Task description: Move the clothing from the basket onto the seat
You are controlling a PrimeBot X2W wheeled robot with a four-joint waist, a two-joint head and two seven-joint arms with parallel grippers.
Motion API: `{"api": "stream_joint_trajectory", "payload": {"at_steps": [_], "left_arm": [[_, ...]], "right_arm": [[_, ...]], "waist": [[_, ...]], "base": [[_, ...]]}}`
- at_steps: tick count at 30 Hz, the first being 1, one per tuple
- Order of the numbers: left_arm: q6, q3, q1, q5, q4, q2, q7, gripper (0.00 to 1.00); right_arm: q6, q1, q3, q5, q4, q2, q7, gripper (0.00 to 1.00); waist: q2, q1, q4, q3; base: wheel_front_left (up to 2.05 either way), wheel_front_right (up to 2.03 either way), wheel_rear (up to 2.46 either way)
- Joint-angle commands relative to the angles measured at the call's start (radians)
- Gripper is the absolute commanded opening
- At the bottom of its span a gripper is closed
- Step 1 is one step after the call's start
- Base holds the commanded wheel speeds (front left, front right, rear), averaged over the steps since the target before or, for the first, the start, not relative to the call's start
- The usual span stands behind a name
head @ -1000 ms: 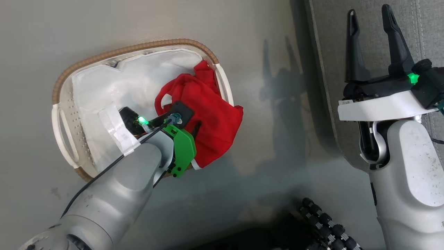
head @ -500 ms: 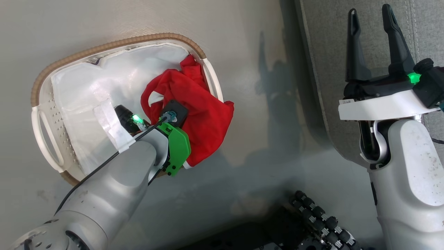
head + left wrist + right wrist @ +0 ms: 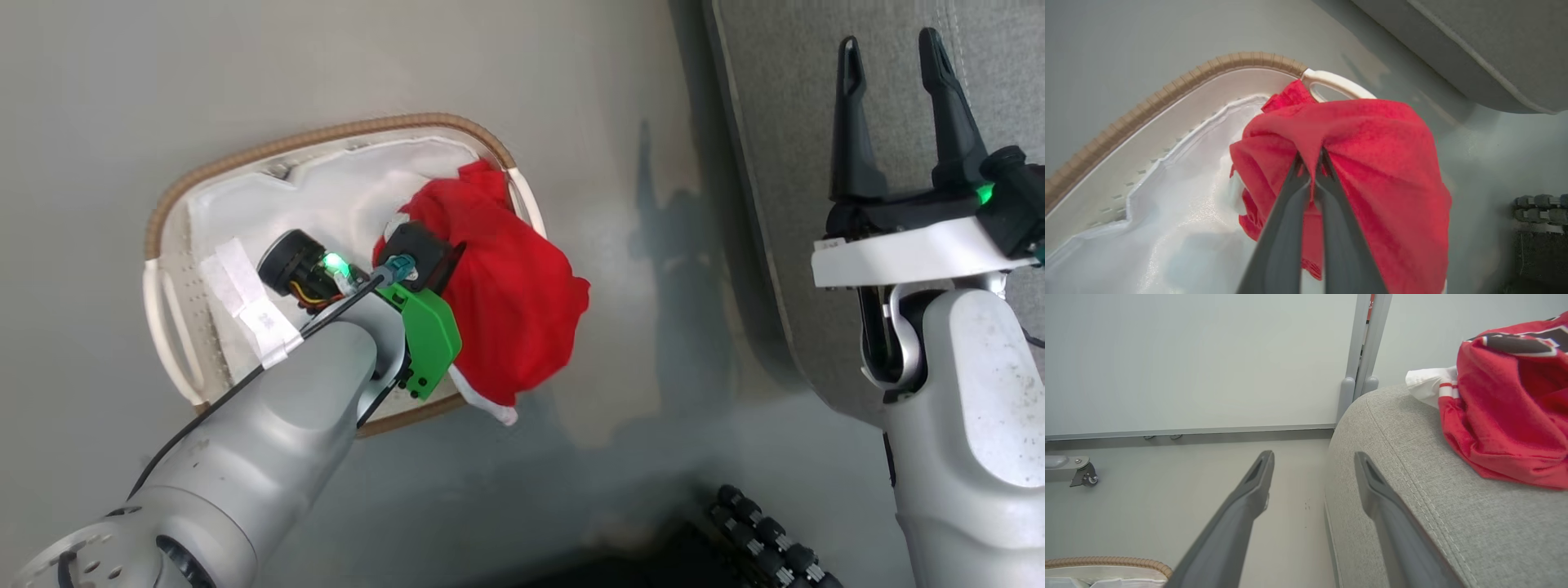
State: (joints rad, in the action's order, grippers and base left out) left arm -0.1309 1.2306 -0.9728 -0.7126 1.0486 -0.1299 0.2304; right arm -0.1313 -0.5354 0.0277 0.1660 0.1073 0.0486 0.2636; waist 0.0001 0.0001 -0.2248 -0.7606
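we see a smooth pale grey floor [image 3: 490,65] with a soft sheen and blurred shadows [image 3: 678,237]. a plain pale wall [image 3: 1188,355] meets it along a grey skirting strip [image 3: 1188,430]; a grey upright post [image 3: 1367,343] stands by the wall, and a small caster wheel [image 3: 1085,476] rests on the floor.

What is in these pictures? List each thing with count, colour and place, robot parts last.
basket: one, white with brown rim, on the floor
liner: one, white, inside the basket
seat: one, grey, right of the basket
red garment: one, red with white trim, bunched over the basket's right rim
red jersey: one, red with black-and-white print, on the seat
caster: one, grey, on the floor by the wall
left tool: one, dark, shut on the red garment
right tool: one, dark, open, at the seat's edge
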Motion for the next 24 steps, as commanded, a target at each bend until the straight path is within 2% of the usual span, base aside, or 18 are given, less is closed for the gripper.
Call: {"api": "stream_joint_trajectory", "payload": {"at_steps": [1,11,24], "left_arm": [[0.001,0.001,-0.016,-0.01,-0.008,-0.002,0.013,0.0],[0.001,-0.019,-0.008,0.021,-0.117,0.002,0.036,0.0],[0.001,-0.003,-0.059,0.069,-0.281,-0.035,0.035,0.0]], "right_arm": [[0.001,0.024,0.007,-0.013,0.01,0.003,0.002,1.0],[0.001,0.093,0.032,-0.066,0.064,0.004,0.002,1.0],[0.001,0.213,0.017,-0.08,0.14,0.004,0.002,1.0]], "waist": [[-0.0001,-0.0001,0.049,0.071],[-0.0001,-0.0001,0.124,0.272],[-0.0001,-0.0001,0.178,0.547]], "base": [[0.0,0.0,0.0],[0.0,0.0,0.0],[0.0,0.0,0.0]]}}
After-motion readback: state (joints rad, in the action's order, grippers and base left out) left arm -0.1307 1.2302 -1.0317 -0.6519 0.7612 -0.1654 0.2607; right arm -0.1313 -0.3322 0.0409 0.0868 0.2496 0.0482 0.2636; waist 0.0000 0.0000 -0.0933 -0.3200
